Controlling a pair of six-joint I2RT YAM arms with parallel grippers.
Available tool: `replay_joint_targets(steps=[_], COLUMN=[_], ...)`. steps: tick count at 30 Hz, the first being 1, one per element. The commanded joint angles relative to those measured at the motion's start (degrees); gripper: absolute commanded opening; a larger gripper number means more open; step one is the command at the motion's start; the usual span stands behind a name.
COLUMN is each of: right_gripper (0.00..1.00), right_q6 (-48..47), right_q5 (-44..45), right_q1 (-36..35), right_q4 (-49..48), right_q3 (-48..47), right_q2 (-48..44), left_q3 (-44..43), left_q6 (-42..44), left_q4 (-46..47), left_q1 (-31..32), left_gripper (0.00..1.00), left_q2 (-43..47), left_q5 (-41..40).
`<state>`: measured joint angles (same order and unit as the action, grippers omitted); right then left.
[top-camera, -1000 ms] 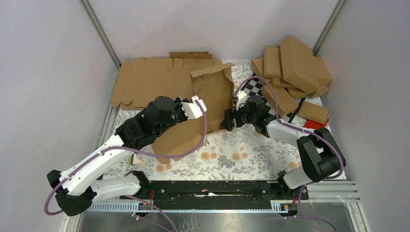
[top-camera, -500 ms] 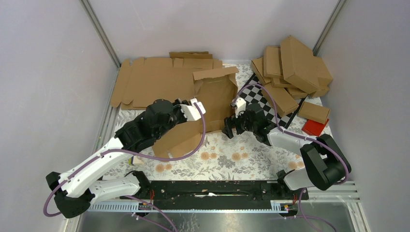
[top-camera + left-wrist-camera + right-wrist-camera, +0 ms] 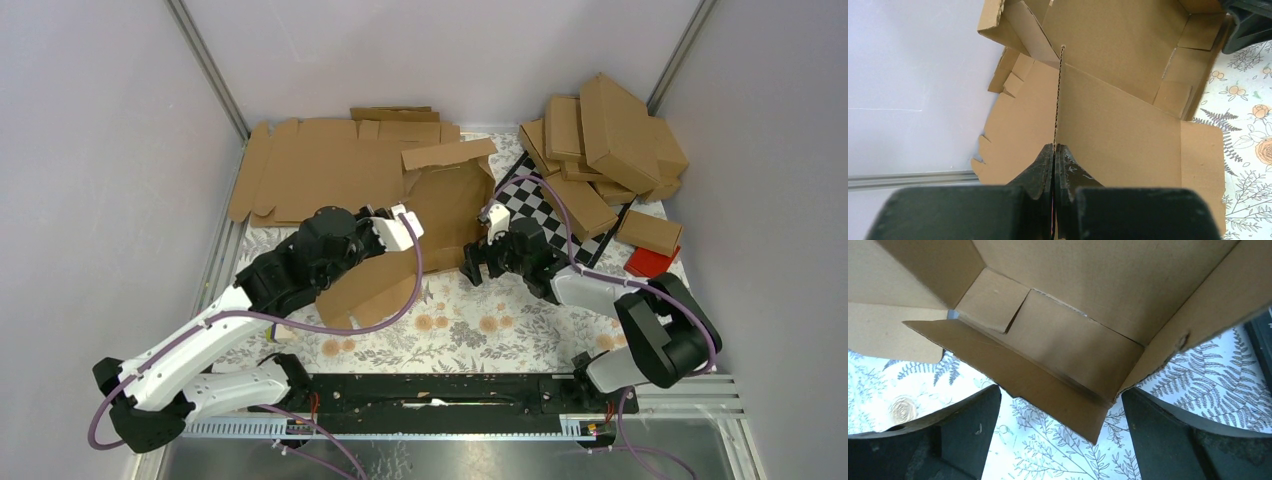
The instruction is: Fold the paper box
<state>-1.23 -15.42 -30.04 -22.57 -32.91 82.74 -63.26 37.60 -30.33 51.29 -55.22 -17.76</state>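
Note:
The paper box (image 3: 445, 205) is a brown corrugated die-cut piece, partly folded, lying mid-table with its far flap raised. In the left wrist view my left gripper (image 3: 1054, 148) is shut on the thin edge of an upright side wall of the box (image 3: 1128, 120). In the top view the left gripper (image 3: 405, 225) sits at the box's left side. My right gripper (image 3: 476, 262) is open at the box's near right corner. In the right wrist view its fingers (image 3: 968, 415) stand wide apart on either side of a box flap (image 3: 1063, 385), not touching it.
Flat brown cardboard sheets (image 3: 310, 170) lie at the back left. A pile of folded boxes (image 3: 600, 140) sits at the back right on a checkered board (image 3: 545, 195). A red object (image 3: 650, 263) lies at the right. The table has a floral cloth (image 3: 480, 320).
The box's top flap has moved slightly toward the near side and to the right. My right gripper has drawn slightly toward the near side; the left arm has barely moved.

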Motion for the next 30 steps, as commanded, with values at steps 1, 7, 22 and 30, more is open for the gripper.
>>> replay_joint_targets(steps=[1,7,22,30], right_gripper=[0.97,0.92,0.99,1.00], right_q6=[-0.5,0.4,6.9,9.4], right_q5=[3.1,6.4,15.9,17.0], right_q1=[-0.8,-0.8,-0.8,-0.8], right_q4=[-5.1,-7.4,-16.9,-17.0], right_q3=[-1.9,-3.2,-5.5,-8.0], right_q2=[1.4,4.3,13.4,19.3], left_q3=[-0.5,-0.4,-2.1,-2.7], left_q6=[-1.4,-1.7,-2.8,-3.4], left_q4=[3.3,3.4,1.9,1.0], left_q1=[0.5,0.4,0.4,0.4], left_gripper=[0.00,0.00,0.00,0.00], left_q2=[1.6,1.4,-1.4,-2.0], left_q5=[2.4,2.5,4.7,6.1])
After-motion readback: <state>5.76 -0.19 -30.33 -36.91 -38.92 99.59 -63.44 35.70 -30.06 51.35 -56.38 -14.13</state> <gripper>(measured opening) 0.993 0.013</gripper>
